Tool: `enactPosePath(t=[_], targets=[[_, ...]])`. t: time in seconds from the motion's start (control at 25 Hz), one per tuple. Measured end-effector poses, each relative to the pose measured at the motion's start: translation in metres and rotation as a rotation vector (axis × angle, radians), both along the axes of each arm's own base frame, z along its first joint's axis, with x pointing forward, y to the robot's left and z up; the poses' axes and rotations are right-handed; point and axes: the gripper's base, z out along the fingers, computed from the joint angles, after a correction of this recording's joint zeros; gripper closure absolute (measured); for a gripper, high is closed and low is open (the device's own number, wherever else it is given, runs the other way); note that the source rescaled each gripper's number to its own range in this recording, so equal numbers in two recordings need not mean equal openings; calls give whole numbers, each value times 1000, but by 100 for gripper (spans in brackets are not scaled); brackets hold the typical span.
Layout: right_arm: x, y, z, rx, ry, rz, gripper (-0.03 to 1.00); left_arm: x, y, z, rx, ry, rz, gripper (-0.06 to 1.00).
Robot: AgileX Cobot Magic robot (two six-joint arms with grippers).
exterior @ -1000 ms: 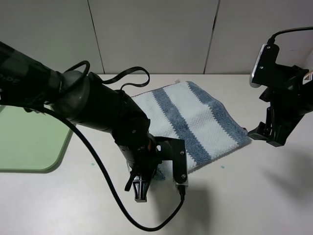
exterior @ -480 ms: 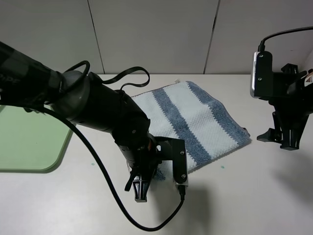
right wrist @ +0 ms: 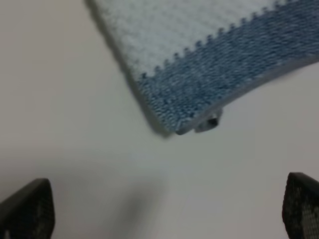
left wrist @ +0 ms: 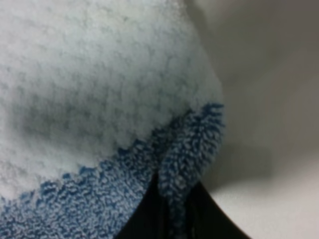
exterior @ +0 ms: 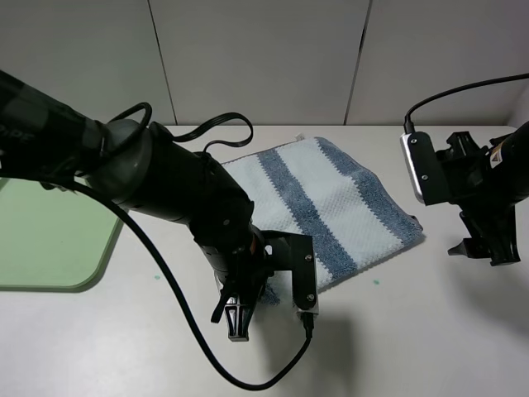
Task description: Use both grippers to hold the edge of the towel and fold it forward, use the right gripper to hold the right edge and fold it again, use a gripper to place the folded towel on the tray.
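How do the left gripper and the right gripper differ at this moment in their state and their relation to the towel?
The left gripper is shut, pinching the towel at its near corner; the right gripper is open and holds nothing. The left gripper touches the cloth, while the right gripper stands apart from it, over bare table beyond the towel's right corner. Both are black claws on cabled arms.

1 striped towel (exterior: pixel 331 207); 1 light-green tray (exterior: pixel 50 240) left of the striped towel; 1 left gripper (exterior: pixel 235 321) and 1 right gripper (exterior: pixel 481 252), making 2.
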Motion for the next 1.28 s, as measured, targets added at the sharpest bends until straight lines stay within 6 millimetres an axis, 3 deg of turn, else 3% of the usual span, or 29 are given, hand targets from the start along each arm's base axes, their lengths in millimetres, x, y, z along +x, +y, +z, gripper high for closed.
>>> enactPosePath(t=[0.52,0.8,1.28], targets=[[24,7,-49,-27,-1,109,-3,0,0,0,-6,-1,2,94],[28,9,-74,-46,44,150,-3,0,0,0,-6,-1,2,94],[36,12,-80,-38,6,188,-3,0,0,0,-6,-1,2,94]])
